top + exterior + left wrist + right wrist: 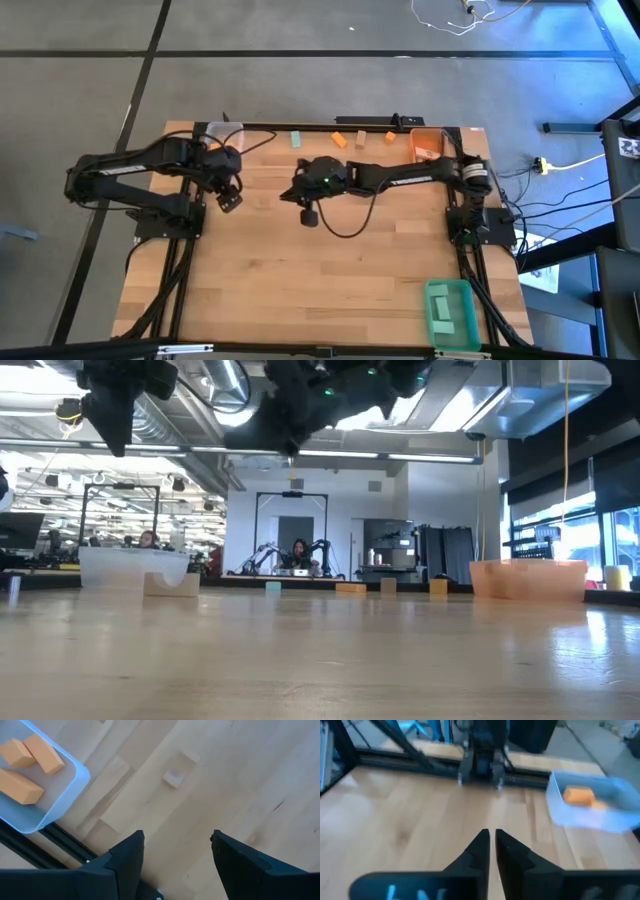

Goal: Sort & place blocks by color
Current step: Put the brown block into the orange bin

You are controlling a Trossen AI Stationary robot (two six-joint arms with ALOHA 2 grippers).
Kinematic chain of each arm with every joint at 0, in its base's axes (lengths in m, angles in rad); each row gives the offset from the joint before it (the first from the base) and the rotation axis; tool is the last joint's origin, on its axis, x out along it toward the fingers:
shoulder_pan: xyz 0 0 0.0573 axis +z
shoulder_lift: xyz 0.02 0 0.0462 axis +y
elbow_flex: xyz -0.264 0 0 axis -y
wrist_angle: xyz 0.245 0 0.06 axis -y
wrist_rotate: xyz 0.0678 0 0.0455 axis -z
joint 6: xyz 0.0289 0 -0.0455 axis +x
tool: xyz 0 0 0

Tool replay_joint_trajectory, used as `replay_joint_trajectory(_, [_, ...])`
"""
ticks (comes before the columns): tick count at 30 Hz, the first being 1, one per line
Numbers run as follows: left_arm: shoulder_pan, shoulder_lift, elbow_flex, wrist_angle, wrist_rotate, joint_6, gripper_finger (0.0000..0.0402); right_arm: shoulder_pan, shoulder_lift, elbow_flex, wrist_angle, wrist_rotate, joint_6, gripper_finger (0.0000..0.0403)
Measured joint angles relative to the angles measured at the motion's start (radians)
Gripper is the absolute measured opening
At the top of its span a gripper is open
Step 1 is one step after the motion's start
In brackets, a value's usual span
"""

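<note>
Along the table's far edge lie a teal block (296, 139), an orange block (340, 140), a pale wood block (360, 135) and another orange block (389, 137), each flat on the table. In the left wrist view a further pale wood block (173, 778) lies on the table ahead of my left gripper (175, 847), which is open and hovers above the table's left part (230, 197). My right gripper (492, 845) is shut with nothing in it and hangs over the table's middle (310, 213). Both grippers sit high in the low view.
A clear bin (45, 795) with pale orange-tan blocks (30, 757) stands at the far left corner, seen also in the low view (135, 568). An orange bin (428, 146) is at the far right, a green bin (450, 312) at the near right. A cable loops under the right arm.
</note>
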Motion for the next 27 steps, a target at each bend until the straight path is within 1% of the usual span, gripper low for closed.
replay_joint_trajectory(4, [-0.006,-0.001,0.000,-0.001,0.002,-0.021,0.0219,0.000,0.068,0.122,-0.086,-0.040,-0.001,0.0061])
replay_joint_trajectory(6, [-0.005,-0.002,-0.001,-0.002,0.000,-0.023,0.0219,0.000,0.096,0.179,-0.148,-0.031,-0.016,0.0076])
replay_joint_trajectory(8, [-0.005,0.000,-0.020,0.010,0.001,-0.039,0.0219,0.000,0.116,0.231,-0.221,0.001,-0.048,0.0090])
replay_joint_trajectory(11, [-0.006,0.000,-0.094,0.045,0.001,-0.070,0.0219,0.000,0.127,0.293,-0.321,0.060,-0.094,0.0105])
replay_joint_trajectory(14, [-0.006,-0.001,-0.206,0.107,0.002,-0.095,0.0219,-0.002,0.126,0.355,-0.420,0.120,-0.101,0.0110])
replay_joint_trajectory(19, [0.006,-0.002,-0.373,0.314,-0.009,-0.100,0.0219,-0.016,0.126,0.456,-0.605,0.102,-0.098,0.0111])
replay_joint_trajectory(24, [0.023,0.000,-0.507,0.550,-0.085,-0.099,0.0219,-0.035,0.126,0.511,-0.763,0.100,-0.073,0.0111])
replay_joint_trajectory(27, [0.032,0.000,-0.565,0.644,-0.117,-0.099,0.0219,-0.047,0.126,0.522,-0.821,0.100,-0.060,0.0111])
